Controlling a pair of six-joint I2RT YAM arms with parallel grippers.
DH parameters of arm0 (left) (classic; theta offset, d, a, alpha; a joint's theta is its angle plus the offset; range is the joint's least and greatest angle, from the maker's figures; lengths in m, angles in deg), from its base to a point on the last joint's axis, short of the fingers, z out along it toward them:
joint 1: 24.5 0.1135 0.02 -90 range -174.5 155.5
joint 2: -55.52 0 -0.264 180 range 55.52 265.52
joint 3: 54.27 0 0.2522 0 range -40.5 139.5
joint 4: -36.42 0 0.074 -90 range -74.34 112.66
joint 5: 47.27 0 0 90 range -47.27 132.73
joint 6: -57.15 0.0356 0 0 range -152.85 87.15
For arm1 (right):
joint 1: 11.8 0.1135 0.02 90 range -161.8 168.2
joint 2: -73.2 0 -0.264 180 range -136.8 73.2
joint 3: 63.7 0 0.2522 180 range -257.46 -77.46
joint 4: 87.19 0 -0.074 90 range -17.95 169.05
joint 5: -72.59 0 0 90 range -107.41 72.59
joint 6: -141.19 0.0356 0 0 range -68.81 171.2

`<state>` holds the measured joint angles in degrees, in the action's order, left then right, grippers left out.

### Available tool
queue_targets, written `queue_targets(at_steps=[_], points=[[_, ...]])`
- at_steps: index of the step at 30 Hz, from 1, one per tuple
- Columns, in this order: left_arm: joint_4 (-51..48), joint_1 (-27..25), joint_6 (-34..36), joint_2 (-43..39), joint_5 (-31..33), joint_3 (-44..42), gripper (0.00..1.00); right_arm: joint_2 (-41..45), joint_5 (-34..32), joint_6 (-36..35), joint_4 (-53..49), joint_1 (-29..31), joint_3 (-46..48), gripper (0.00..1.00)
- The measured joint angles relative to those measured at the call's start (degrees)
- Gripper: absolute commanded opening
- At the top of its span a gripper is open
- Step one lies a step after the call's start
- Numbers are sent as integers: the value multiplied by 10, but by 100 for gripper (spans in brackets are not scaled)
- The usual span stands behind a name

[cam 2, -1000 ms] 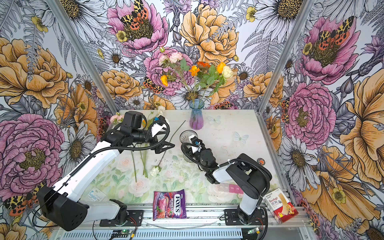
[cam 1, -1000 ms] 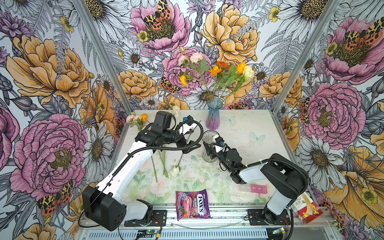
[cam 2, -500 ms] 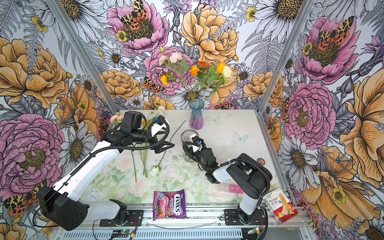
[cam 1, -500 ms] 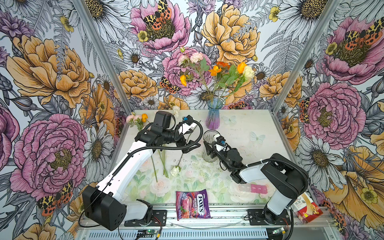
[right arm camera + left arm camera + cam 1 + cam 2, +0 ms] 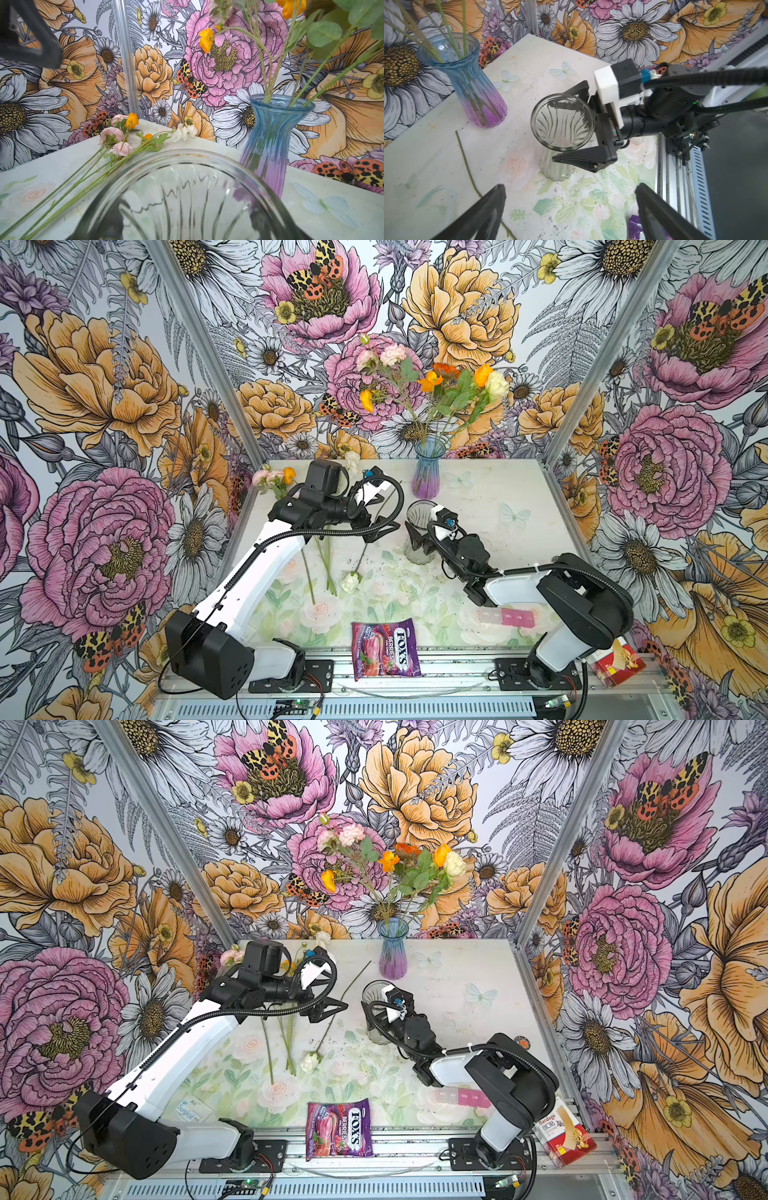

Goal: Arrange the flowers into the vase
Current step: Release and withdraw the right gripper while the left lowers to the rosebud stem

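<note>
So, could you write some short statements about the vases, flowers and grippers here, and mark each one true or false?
1. The blue and purple vase holds flowers. True.
2. The clear vase holds flowers too. False: it is empty.
3. The right gripper has one jaw on each side of the clear vase. True.
4. The left gripper holds a stem. False: it is open and empty.
5. Every flower is already in a vase. False: a white rose lies on the table.

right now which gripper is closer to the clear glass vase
Right. The right gripper has its open jaws on either side of the clear glass vase, at the neck. The left gripper, also open, hangs to its left in both top views, clear of it.
</note>
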<state>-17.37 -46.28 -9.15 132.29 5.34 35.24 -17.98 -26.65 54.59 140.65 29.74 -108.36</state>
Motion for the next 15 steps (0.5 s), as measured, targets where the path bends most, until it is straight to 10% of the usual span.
queue_targets(at_steps=[8, 15], points=[[19, 81, -139, 128, 147, 60, 96, 161, 8, 33, -162, 0, 64, 99], [-50, 92, -205, 268, 252, 122, 65, 311, 11, 43, -345, 0, 89, 99]])
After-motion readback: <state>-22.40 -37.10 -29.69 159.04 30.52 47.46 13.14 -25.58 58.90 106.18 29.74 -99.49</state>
